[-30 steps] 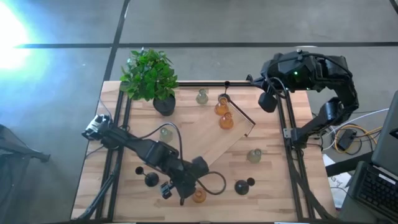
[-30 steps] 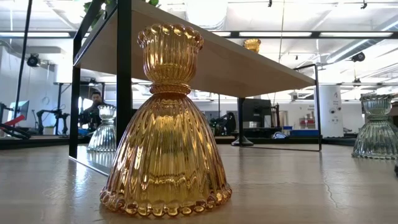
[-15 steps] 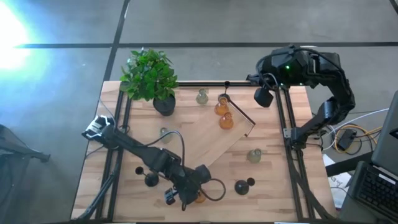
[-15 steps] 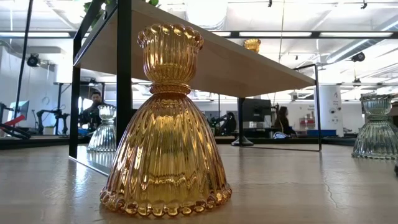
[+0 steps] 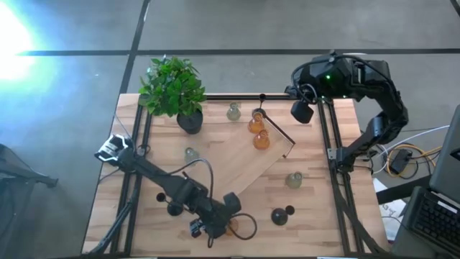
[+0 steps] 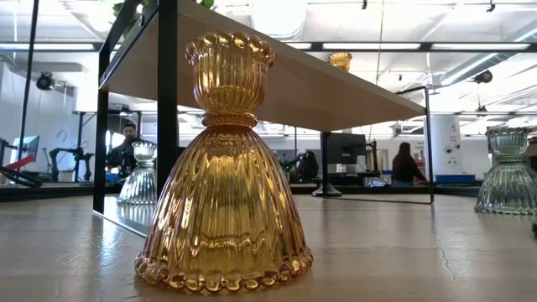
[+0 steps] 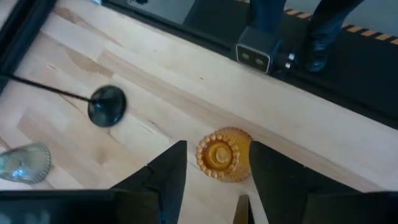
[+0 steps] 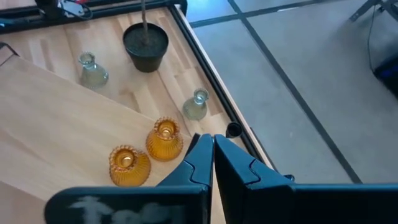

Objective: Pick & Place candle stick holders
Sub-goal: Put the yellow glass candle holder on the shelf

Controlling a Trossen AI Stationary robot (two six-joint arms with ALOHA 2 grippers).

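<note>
Okay, I have the left gripper (image 7: 211, 168) over the near edge of the table (image 5: 316, 216), fingers apart, well above an amber holder (image 7: 222, 154) that stands upright on the wood; I see gaps on both sides in the left wrist view, so nothing is clamped. In the high view the same amber holder (image 5: 230, 227) is mostly hidden under the left gripper (image 5: 215, 229). In the low view it is the big ribbed amber piece (image 6: 224, 168) right in front of the camera, base flat on the table.

My right gripper (image 8: 213, 152) has its fingers pressed together, holding nothing, and it hangs over the far right corner of the table (image 5: 302, 111).

Other holders: two amber ones (image 5: 257, 124) (image 5: 261, 139) sit close together on the raised wooden board (image 5: 237, 155), near its far edge. One pale green glass holder (image 5: 233, 111) sits near the far rail beside the potted plant (image 5: 172, 86), another (image 5: 190, 154) left of centre, a third (image 5: 294, 179) on the right side. Black holders: one (image 5: 175, 208) near left, one (image 5: 280, 215) near right, a third (image 5: 260, 112) by the amber pair; details too small to tell. A person (image 6: 407, 164) stands in the room behind
</note>
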